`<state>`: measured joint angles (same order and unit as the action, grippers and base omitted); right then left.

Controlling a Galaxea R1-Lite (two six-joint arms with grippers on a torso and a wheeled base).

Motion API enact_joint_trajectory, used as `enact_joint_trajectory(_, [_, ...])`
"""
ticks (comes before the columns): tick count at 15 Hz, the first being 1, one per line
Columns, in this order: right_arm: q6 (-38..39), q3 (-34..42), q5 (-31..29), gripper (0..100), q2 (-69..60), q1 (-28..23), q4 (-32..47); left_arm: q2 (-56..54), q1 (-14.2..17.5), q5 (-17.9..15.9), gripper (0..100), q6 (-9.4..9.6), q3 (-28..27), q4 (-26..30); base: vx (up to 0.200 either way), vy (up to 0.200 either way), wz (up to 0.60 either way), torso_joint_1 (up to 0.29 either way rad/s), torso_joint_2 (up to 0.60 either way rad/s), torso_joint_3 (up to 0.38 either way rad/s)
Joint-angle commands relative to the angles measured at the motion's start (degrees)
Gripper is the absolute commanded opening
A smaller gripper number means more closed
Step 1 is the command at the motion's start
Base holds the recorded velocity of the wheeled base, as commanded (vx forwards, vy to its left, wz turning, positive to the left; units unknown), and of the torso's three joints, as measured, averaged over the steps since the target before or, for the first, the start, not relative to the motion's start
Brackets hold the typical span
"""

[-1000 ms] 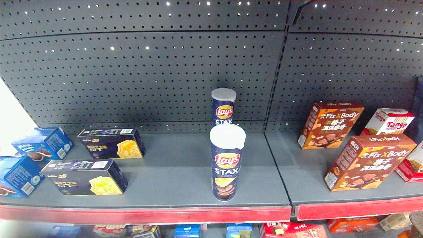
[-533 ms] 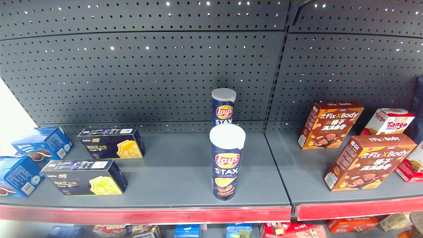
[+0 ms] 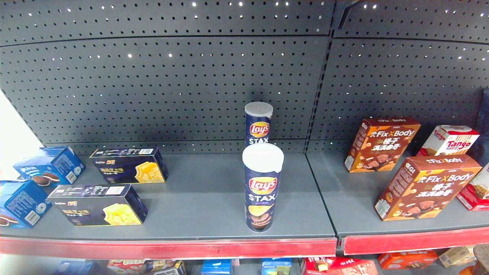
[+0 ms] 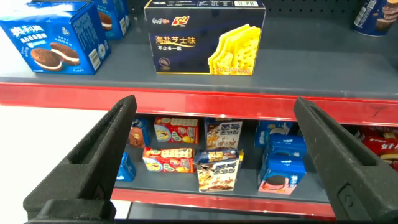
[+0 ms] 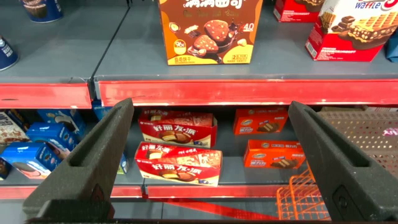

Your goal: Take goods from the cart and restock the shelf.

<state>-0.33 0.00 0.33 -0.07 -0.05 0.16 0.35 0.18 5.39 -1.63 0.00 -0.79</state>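
Front chip can [image 3: 263, 187] upright near the red edge of the grey shelf [image 3: 206, 198], rear chip can [image 3: 258, 123] directly behind it, navy cracker boxes [image 3: 101, 204] to the left, brown biscuit boxes [image 3: 424, 187] to the right; left gripper [image 4: 214, 106] and right gripper [image 5: 211, 106] both spread wide, empty, facing the shelf front.

— Where do we see print on the goods?
— We see logos on the front can [image 3: 262, 191] and the back can [image 3: 258, 124], and large lettering on the brown box [image 3: 424, 187], the dark box [image 3: 101, 204] and the blue box [image 3: 23, 204].
— Do we read it out?
— No, we leave the words unread.
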Motion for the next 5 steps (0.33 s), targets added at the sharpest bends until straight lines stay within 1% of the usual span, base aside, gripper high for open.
enact_joint_trajectory(1, [0.0, 0.0, 0.0, 100, 0.1, 0.0, 0.0, 0.1, 0.0, 0.0, 100, -0.04, 0.0, 0.0, 0.0, 0.0, 0.0, 0.0, 0.0, 0.0])
enact_joint_trajectory(5, [0.0, 0.0, 0.1, 100, 0.1, 0.0, 0.0, 0.1, 0.0, 0.1, 100, -0.04, 0.0, 0.0, 0.0, 0.0, 0.0, 0.0, 0.0, 0.0])
